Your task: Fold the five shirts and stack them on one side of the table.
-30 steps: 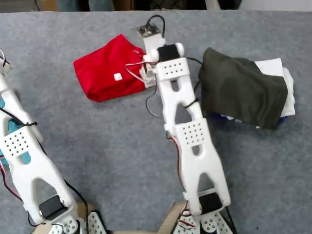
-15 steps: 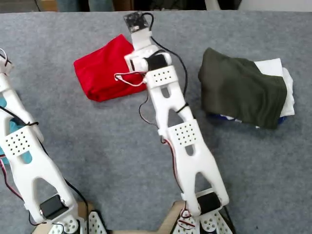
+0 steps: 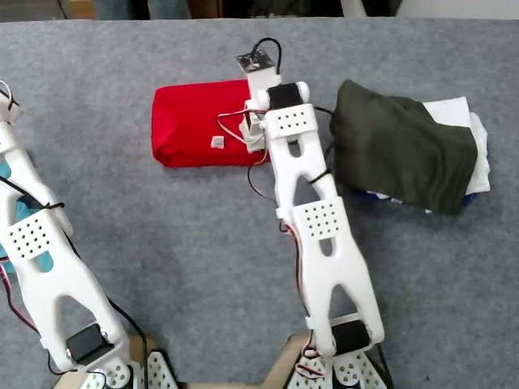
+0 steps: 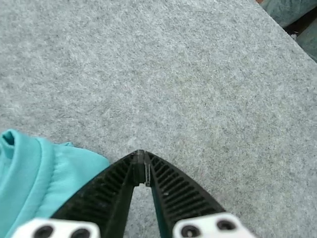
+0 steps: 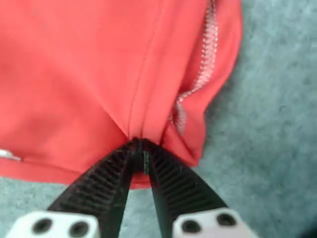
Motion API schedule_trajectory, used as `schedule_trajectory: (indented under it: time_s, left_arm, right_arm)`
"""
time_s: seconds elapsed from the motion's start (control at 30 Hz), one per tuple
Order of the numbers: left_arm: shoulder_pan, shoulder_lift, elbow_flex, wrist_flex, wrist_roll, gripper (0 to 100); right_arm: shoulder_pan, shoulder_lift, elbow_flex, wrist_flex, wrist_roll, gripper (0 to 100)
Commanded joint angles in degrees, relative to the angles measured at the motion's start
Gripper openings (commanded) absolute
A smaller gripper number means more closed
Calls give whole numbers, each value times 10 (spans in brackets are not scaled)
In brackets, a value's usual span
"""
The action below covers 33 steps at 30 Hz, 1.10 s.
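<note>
A folded red shirt (image 3: 199, 124) lies at the back middle of the grey table. My right gripper (image 5: 139, 148) is shut on the red shirt (image 5: 89, 74), pinching its edge; the right arm (image 3: 308, 203) stretches up the middle of the high view to the shirt's right end. A stack of folded shirts with a dark olive one (image 3: 401, 154) on top lies at the back right. My left gripper (image 4: 141, 161) is shut on nothing, just above bare felt, next to a turquoise shirt (image 4: 29, 173). The turquoise shirt (image 3: 16, 219) peeks from under the left arm (image 3: 49, 275) at the left edge.
White (image 3: 466, 121) and blue (image 3: 381, 197) shirts show beneath the olive one in the stack. Grey felt (image 3: 178, 243) covers the whole table. Both arm bases stand at the near edge.
The right gripper, holding the red shirt, swung left and back, then returned right; the shirt turned from a tilted heap into a squared rectangle and shifted right. The left arm stayed still.
</note>
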Motion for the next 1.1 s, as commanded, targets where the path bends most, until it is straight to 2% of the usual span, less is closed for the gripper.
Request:
schedule_trajectory:
  time_s: [0.0,0.13,0.3,0.4,0.53,0.63,0.8,0.93,1.07]
  left_arm:
    - [15,-11,-26,-6,3,33]
    - [31,-13,-31,23,2,33]
    - [49,-11,-31,31,2,33]
    - [49,-11,-31,31,2,33]
    - [47,-11,-31,29,2,33]
    - [46,-11,-31,27,1,33]
    - [46,-11,-31,27,-17,33]
    - [46,-11,-31,27,-37,33]
    - [46,-11,-31,26,-39,33]
  right_arm:
    - [11,-30,-50,-18,4,18]
    - [2,-65,-89,-47,8,18]
    - [1,-153,-83,-8,-6,19]
    - [-14,-173,-75,27,-80,76]
    - [-41,-163,-32,28,-193,269]
    - [-66,-144,11,5,-275,364]
    - [-76,-92,60,-55,-369,396]
    - [-74,-48,61,-97,-410,394]
    - [-72,-16,61,-110,-418,391]
